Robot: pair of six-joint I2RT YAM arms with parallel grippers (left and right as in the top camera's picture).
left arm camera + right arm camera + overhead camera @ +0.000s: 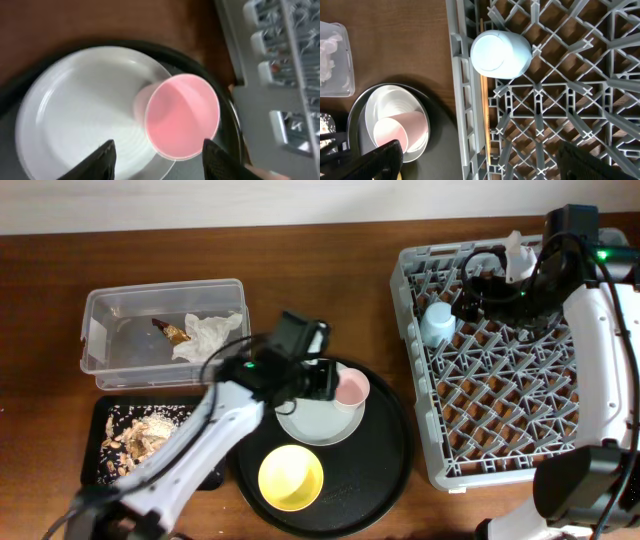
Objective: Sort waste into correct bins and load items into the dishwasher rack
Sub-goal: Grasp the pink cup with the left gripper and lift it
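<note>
The pink cup [351, 389] lies tipped on the pale round plate [315, 423], which rests on the large round black tray. My left gripper [325, 380] is open just over them; in the left wrist view its fingers [157, 150] straddle the cup's [182, 116] near rim above the plate [80, 110]. The light-blue cup [437, 323] stands upside down in the grey dishwasher rack [500, 410]. My right gripper [490, 285] is open and empty above the rack [479, 150], near the blue cup [500, 53]. The yellow bowl [291, 477] sits on the round tray.
The clear tub [100, 320] at back left holds the white napkin [208, 335] and the foil wrapper [172, 330]. The shallow black tray [95, 440] in front of it holds food scraps [140, 435]. The round black tray [380, 470] lies close to the rack's left wall.
</note>
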